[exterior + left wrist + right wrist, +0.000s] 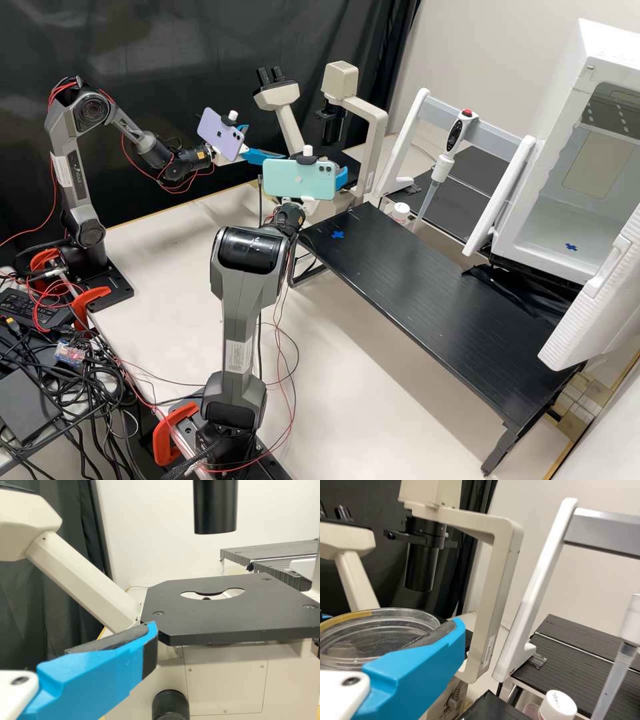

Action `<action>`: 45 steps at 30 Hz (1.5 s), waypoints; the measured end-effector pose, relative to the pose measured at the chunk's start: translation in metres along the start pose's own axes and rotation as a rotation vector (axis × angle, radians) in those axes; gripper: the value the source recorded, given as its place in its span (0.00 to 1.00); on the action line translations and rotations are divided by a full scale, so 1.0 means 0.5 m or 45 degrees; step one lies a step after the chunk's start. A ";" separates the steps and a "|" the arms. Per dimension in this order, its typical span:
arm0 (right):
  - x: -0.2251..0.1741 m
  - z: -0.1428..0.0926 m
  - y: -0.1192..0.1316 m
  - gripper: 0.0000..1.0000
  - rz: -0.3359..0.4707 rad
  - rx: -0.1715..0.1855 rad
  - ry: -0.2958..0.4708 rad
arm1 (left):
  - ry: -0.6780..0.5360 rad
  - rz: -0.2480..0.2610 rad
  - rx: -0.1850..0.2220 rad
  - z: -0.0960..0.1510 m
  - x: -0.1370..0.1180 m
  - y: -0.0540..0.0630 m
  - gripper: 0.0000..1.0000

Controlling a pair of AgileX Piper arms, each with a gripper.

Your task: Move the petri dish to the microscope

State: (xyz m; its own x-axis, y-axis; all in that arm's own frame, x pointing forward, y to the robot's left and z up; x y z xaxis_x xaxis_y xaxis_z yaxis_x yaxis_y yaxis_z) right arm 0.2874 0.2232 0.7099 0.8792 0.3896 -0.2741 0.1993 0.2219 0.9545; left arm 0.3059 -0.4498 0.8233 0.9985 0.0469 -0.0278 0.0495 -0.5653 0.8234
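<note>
In the high view my left gripper (265,143) stands open at the microscope's (365,123) near left side, partly behind a purple phone. The left wrist view shows one finger of my left gripper (147,645) beside the black stage (200,622), which has a round opening and bears no dish. My right gripper (341,177) is beside the stage, largely behind a green phone. In the right wrist view my right gripper (451,632) is shut on the clear petri dish (380,642), held level in front of the microscope (495,580).
A black raised platform (427,287) with a blue cross mark spans the right half. Behind it stand a pipette (440,163) on a white-legged rack, a white-capped bottle (401,212) and an open white chamber (567,213). The microscope's black condenser (215,507) overhangs the stage.
</note>
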 end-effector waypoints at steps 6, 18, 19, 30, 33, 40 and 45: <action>0.079 -0.009 -0.019 0.00 -0.034 -0.011 -0.070 | 0.000 0.000 0.000 0.000 0.000 0.000 1.00; 0.196 -0.011 -0.057 0.00 -0.127 0.047 -0.168 | 0.000 0.000 0.000 0.000 0.000 0.000 1.00; 0.205 -0.009 -0.064 0.00 -0.141 0.049 -0.180 | 0.000 0.000 0.000 0.000 0.000 0.000 1.00; 0.278 -0.003 -0.097 0.00 -0.140 0.142 -0.225 | 0.000 0.000 0.000 0.000 0.000 0.000 1.00; 0.290 0.000 -0.105 0.00 -0.148 0.169 -0.249 | 0.000 0.000 0.000 0.000 0.000 0.000 1.00; 0.306 -0.017 -0.113 0.00 -0.154 0.216 -0.276 | 0.000 0.000 0.000 0.000 0.000 0.000 1.00; 0.317 -0.026 -0.107 0.00 -0.137 0.210 -0.278 | 0.000 0.000 0.000 0.000 0.000 0.000 1.00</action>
State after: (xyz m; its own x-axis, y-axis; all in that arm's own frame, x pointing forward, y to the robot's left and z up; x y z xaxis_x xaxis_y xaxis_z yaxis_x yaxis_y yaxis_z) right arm 0.4103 0.2847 0.6140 0.9179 0.1661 -0.3603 0.3486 0.0962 0.9323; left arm 0.3059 -0.4498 0.8233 0.9985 0.0469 -0.0278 0.0495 -0.5653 0.8234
